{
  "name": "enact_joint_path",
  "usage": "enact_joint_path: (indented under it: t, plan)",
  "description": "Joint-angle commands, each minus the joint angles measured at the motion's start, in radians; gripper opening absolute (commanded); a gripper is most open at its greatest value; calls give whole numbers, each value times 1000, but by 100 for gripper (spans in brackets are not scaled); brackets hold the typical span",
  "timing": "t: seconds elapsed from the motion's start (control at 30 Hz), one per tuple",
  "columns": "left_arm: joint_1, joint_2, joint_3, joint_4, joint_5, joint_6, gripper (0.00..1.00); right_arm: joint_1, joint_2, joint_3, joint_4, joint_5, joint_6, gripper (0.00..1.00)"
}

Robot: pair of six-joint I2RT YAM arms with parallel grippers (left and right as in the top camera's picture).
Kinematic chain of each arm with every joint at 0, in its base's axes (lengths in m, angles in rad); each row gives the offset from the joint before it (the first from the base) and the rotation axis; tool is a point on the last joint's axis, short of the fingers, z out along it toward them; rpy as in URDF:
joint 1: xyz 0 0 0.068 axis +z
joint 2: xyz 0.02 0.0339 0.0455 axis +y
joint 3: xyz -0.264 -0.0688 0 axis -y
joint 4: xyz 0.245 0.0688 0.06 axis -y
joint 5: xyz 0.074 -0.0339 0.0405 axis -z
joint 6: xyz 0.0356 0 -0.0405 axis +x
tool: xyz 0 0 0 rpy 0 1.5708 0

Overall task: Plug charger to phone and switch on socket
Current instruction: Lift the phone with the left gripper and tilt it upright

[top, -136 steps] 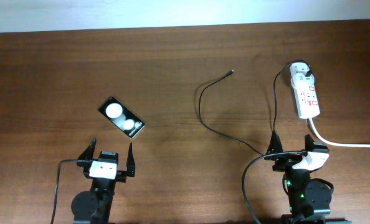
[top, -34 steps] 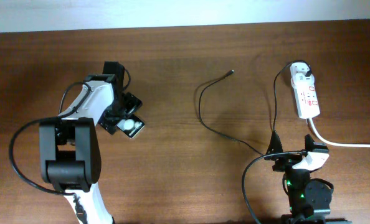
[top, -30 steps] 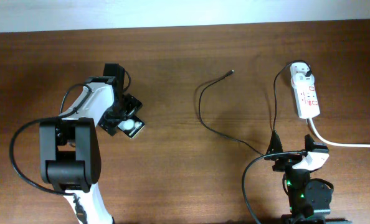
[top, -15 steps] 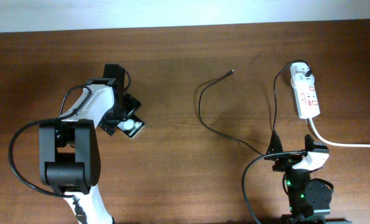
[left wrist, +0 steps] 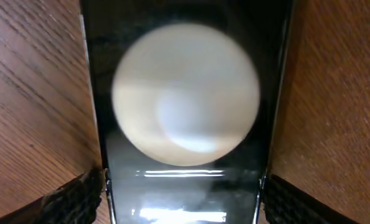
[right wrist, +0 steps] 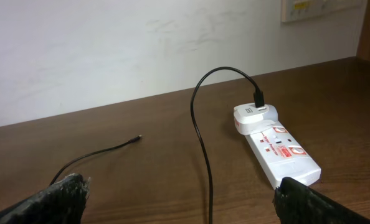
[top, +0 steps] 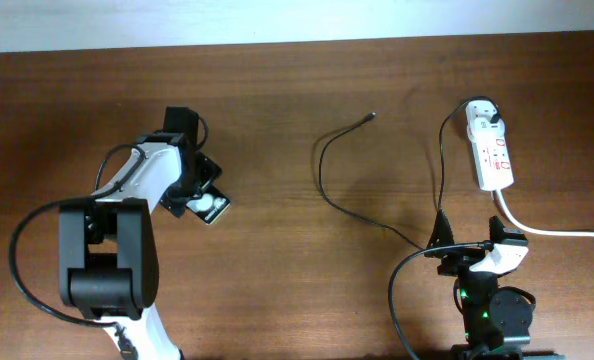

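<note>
The black phone (top: 214,208) lies flat on the left of the table, mostly hidden under my left gripper (top: 191,194). In the left wrist view the phone (left wrist: 185,93) fills the frame, one white round spot showing. My left gripper (left wrist: 184,200) has a finger against each long edge of it. The charger cable (top: 322,180) loops across the middle, its tip (top: 373,116) lying free. Its white adapter (top: 482,117) is plugged into the socket (top: 494,158) at the far right. My right gripper (top: 469,246) is open and empty at the near edge, the socket (right wrist: 283,154) ahead of it.
The thick white cord (top: 547,228) runs from the socket off the right edge. The charger cable (right wrist: 201,146) passes below my right gripper. A white wall stands behind the table.
My left arm left its rest at the near edge and came down onto the phone. In the last second it shifted slightly, and the phone stayed about in place. The right arm has not moved.
</note>
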State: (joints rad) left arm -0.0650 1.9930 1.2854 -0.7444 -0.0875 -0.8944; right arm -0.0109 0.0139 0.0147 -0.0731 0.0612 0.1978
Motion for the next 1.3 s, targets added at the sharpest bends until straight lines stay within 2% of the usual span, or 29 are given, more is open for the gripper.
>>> enact_joint_path:
  t: [0.0,0.17,0.37,0.57,0.8,1.03,1.17,1.27]
  plan:
    - [2,70,-58,-1,74,-10,78,-3,-8,-9,-1,-5,-10,99]
    - [3,69,-56,-8,108,38,73,-3,-8,-9,-1,-5,-10,99]
    - [3,27,-38,-36,137,63,72,-3,-8,-9,-1,-5,-10,99]
    - [2,-187,-33,-58,137,81,71,-3,-8,-9,-1,-5,-10,99]
    - [2,-445,-33,-180,142,82,70,-3,-8,-9,-1,-5,-10,99]
    - [3,-661,-33,-262,368,161,69,-3,-8,-9,-1,-5,-10,99]
    - [3,-753,-33,-337,428,168,68,-3,-8,-9,-1,-5,-10,99]
    - [2,-758,-34,-380,468,193,67,-3,-8,-9,-1,-5,-10,99]
